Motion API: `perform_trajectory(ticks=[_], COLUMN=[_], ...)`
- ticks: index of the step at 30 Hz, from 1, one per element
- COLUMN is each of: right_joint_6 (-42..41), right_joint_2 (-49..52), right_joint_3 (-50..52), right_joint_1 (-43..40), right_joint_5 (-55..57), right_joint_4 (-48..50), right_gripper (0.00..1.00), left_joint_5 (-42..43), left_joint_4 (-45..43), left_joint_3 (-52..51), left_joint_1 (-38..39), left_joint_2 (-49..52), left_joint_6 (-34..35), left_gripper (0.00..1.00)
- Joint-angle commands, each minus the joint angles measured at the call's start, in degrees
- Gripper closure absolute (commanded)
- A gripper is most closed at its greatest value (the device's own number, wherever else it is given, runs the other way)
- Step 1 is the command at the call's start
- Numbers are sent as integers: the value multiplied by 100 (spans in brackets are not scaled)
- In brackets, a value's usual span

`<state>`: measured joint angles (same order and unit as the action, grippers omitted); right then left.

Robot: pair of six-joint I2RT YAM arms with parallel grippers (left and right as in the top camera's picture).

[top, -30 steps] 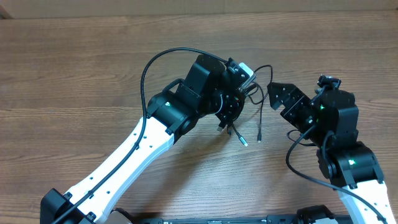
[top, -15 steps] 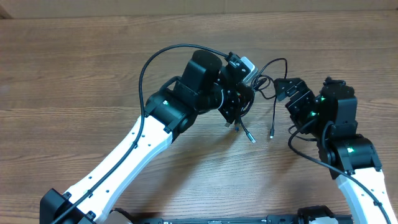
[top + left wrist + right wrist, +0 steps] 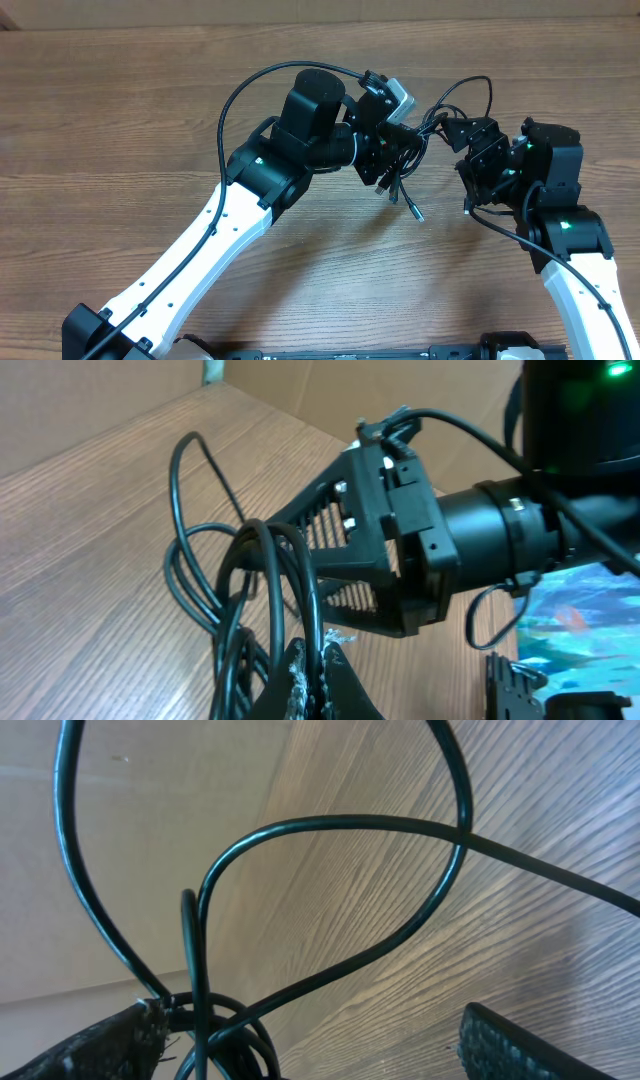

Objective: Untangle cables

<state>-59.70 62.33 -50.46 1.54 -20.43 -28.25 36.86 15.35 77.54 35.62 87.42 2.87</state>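
Nearest, my left gripper (image 3: 312,672) is pinched tight on the bundle of thin black cables (image 3: 268,575), which rise from my fingers in tangled loops above the wooden table (image 3: 90,530). Just beyond, my right gripper (image 3: 310,1020) has its jaws spread wide, with the loops crossing the gap between them. Several plug ends dangle over the table.

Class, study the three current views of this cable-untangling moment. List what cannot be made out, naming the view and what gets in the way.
Overhead: how many cables form the bundle; thin strands overlap between the arms.
Overhead: the plug type; too small.
Left wrist: how the left gripper pinches them; fingertips cut off by the bottom edge.
Right wrist: the knot itself; cut by the bottom edge.
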Motion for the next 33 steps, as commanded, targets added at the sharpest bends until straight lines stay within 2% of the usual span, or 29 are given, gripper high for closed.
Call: perform_trajectory(ticks=[1,6,11,19,20,23,25,28,33], right_joint_6=[-35,-35,-35,-55,-52,-50,-50,-28,13], right_joint_2=[63,144,168,168,168,168,168,166,166], right_joint_3=[-61,-61,-61,-61,-61,-61,-61,-61,-61], right_joint_1=[-17,-17,-17,-17,-17,-17,-17,-17,-17], right_joint_5=[-90,-85,-68,-240,-243,-240,-243,-249,-284], right_joint_4=[35,35,39,57,57,55,52,17,-63], right_gripper=[12,23,24,24,33,73,96,96,96], left_joint_5=[374,643,813,767,750,750,750,629,-42], left_joint_4=[-87,-354,-861,-1097,-1099,-1117,-1113,-1069,-721], left_joint_3=[35,37,35,35,37,37,35,35,35], left_joint_1=[9,9,39,166,197,229,229,223,223], left_joint_2=[-205,-205,-205,-203,-203,-203,-203,-203,-203], left_joint_6=[61,319,643,660,658,656,654,656,649], left_gripper=[96,96,96,96,96,96,96,96,96])
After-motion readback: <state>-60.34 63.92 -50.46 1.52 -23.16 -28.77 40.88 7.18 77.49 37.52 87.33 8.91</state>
